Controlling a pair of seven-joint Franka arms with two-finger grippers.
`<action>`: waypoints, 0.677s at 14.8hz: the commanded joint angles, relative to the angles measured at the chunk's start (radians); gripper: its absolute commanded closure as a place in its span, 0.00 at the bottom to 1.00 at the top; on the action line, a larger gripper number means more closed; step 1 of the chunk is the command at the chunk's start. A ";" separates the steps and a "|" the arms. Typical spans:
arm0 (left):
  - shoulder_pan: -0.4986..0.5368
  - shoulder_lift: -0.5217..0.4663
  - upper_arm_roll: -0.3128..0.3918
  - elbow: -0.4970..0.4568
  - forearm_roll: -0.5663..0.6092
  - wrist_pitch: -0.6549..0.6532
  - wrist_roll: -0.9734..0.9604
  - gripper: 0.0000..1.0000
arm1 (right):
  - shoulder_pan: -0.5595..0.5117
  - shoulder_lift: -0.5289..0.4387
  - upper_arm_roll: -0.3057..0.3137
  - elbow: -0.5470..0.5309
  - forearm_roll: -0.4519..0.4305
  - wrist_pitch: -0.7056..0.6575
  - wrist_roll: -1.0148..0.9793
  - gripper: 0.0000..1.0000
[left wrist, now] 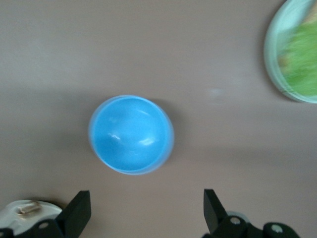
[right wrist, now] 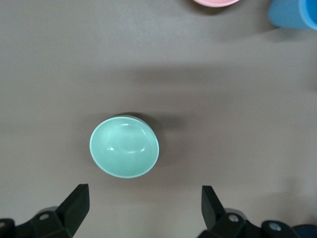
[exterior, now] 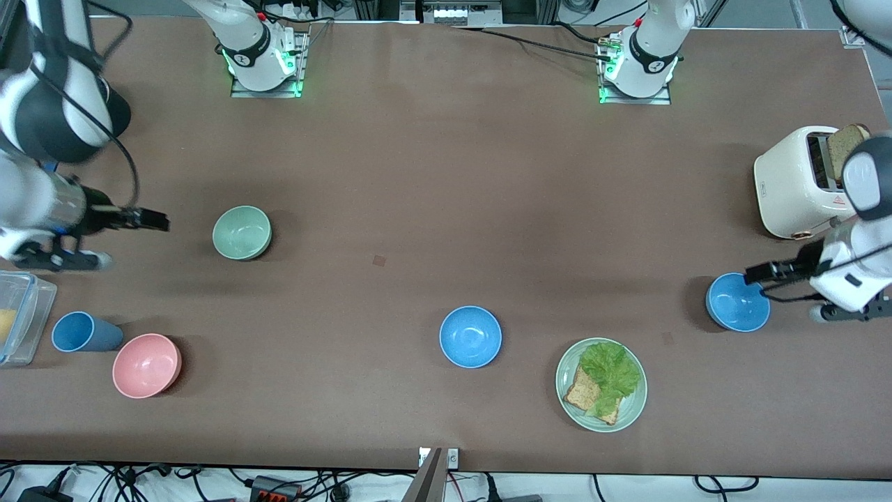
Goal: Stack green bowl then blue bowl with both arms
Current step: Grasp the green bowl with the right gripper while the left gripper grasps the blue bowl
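My right pincer hangs spread wide over the bench, the green bowl just ahead of its tips, upright and untouched. My left pincer, equally wide, hovers beside a blue bowl near the toaster.

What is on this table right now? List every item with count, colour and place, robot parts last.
green bowl: one, pale sage green, toward the right arm's end of the table.
blue bowls: two, one mid-table, one at the left arm's end.
pink bowl: one, beside the cup.
cup: one, blue, lying on its side.
plate: one, pale green, holding lettuce and bread, beside the mid-table blue bowl.
toaster: one, cream, bread in its slot.
plastic container: one, clear, at the right arm's end.
right gripper: open, over the table beside the green bowl.
left gripper: open, by the end blue bowl.
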 commanded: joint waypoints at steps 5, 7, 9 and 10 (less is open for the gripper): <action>0.085 0.237 -0.008 0.182 0.043 0.136 0.172 0.04 | 0.011 0.157 -0.001 -0.060 0.015 0.103 -0.020 0.00; 0.100 0.265 -0.008 0.166 0.046 0.229 0.175 0.09 | 0.012 0.165 -0.001 -0.117 0.015 0.163 -0.020 0.00; 0.118 0.289 -0.010 0.151 0.043 0.260 0.178 0.13 | 0.012 0.200 -0.001 -0.140 0.016 0.218 -0.020 0.00; 0.126 0.295 -0.010 0.149 0.043 0.271 0.180 0.15 | 0.014 0.223 -0.001 -0.140 0.016 0.230 -0.020 0.01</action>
